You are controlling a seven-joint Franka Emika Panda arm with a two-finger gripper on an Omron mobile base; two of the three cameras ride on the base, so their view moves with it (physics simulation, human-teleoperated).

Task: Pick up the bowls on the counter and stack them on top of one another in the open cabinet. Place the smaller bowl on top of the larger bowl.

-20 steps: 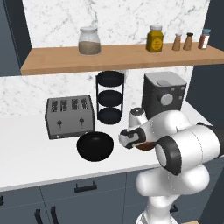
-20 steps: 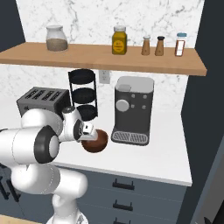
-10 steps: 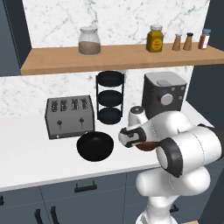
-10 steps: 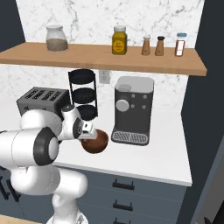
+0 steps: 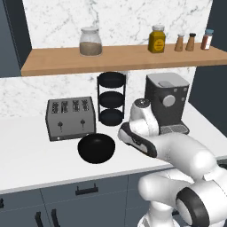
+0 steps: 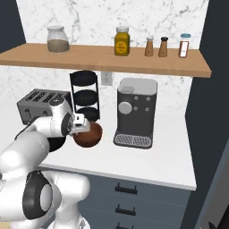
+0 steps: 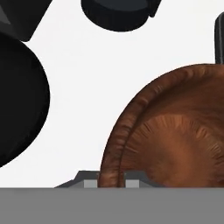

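Observation:
The smaller reddish-brown bowl (image 6: 91, 136) hangs just above the white counter (image 6: 152, 157), in front of the coffee machine's left side. My gripper (image 6: 80, 129) is shut on its left rim; in the hand view the rim (image 7: 114, 144) runs down between my fingertips (image 7: 90, 180). The larger glossy black bowl (image 5: 96, 148) rests on the counter in front of the toaster, to the left of my hand (image 7: 17, 105). The open cabinet's wooden shelf board (image 5: 119, 57) runs along the marble wall above. In the left base view my arm hides the brown bowl.
A toaster (image 5: 71, 117), a black three-tier rack (image 5: 111, 98) and a coffee machine (image 5: 167, 102) stand along the wall. On the shelf sit a glass jar (image 5: 90, 41), a yellow jar (image 5: 157, 39) and three shakers (image 5: 193, 41).
The arm has risen and swung, and the brown bowl has come slightly up and to the left with the gripper. The black bowl has stayed put.

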